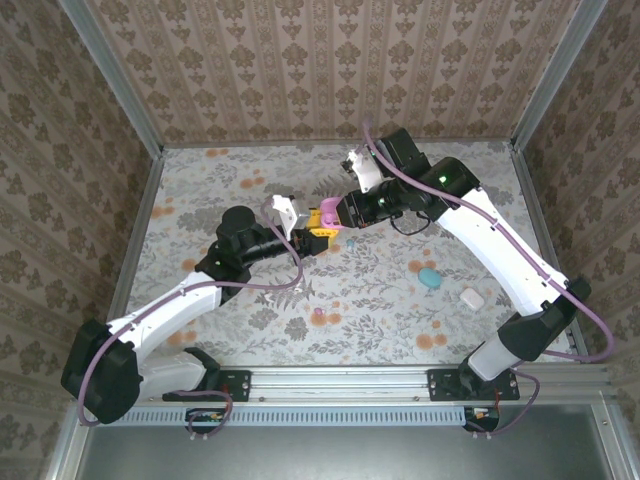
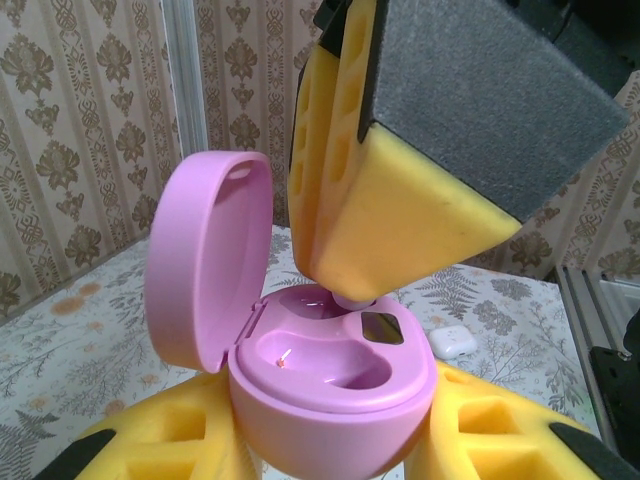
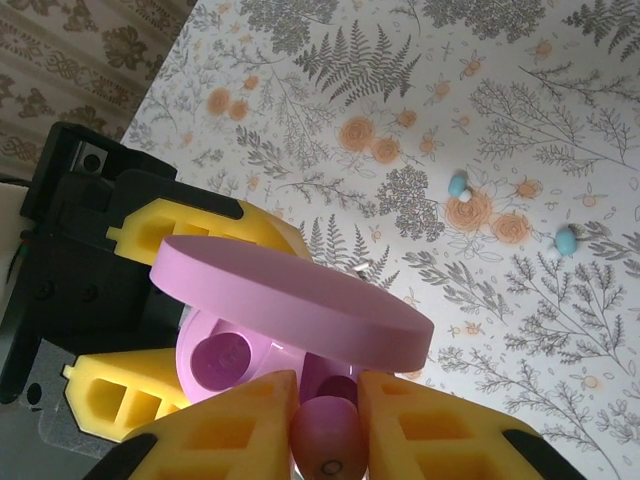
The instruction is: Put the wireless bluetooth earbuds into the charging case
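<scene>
Nearest you from the pink case point(image 2: 330, 400), a small pink piece point(image 1: 320, 316) lies on the tabletop point(image 1: 230, 300). It may be the second bud, but it is too small to tell. A teal case point(image 1: 429, 277) and a white case point(image 1: 472, 297) sit off to the pink case's right, well apart from it.

Your left tool point(image 2: 330, 455) is clenched around the pink case's lower half and holds it up off the tabletop. The lid point(image 2: 205, 260) is swung open and the sockets face up.

Your right tool point(image 3: 328, 395) is clamped on a pink earbud point(image 3: 328, 445) directly above the case. From the left wrist view, the bud's tip looks to be right at the mouth of the far socket, touching or nearly so.

Two light blue earbuds point(image 3: 457, 184) lie loose on the tabletop just in front of the case.

You are at the insertion step for this bud, and it does not look seated. Next you probably need a short, straight push down with the stem lined up to the socket. Keep the left tool firm so the case cannot tip, and let go only once the bud sits flush.
</scene>
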`<state>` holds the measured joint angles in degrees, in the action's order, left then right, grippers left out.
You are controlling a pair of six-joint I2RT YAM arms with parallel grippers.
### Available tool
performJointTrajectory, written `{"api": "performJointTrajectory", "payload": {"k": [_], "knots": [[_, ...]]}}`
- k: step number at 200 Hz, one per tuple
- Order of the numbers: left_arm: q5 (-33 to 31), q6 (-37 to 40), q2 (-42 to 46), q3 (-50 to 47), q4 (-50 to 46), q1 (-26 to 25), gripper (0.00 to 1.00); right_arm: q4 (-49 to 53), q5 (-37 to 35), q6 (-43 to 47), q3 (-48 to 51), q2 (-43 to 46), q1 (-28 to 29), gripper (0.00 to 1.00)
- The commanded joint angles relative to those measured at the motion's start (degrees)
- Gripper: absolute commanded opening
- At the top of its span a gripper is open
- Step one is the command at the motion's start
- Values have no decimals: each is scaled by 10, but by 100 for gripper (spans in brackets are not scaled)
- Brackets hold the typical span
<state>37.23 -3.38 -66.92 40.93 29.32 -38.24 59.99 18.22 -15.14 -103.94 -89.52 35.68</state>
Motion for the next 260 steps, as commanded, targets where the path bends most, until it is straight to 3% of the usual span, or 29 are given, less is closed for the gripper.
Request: {"api": "performJointTrajectory", "payload": {"k": [1,65,107,187,225,260], "knots": [[9,-1,1,24,34,-8,33,9,-1,10,-4,-10,7,25],[5,-1,1,24,34,-7,33,1,11,11,-7,-1,7,30],[3,0,4,23,33,-8,33,12,-25,7,-12,2,6,33],[-34,9,15,13,35,-7,33,-29,-28,-51,11,54,-12,38],[-61,15,25,4,32,-6,33,-87,-42,-108,70,108,-31,39],[-96,14,50,-18,26,12,32,-148,-40,-214,217,161,-73,39]]}}
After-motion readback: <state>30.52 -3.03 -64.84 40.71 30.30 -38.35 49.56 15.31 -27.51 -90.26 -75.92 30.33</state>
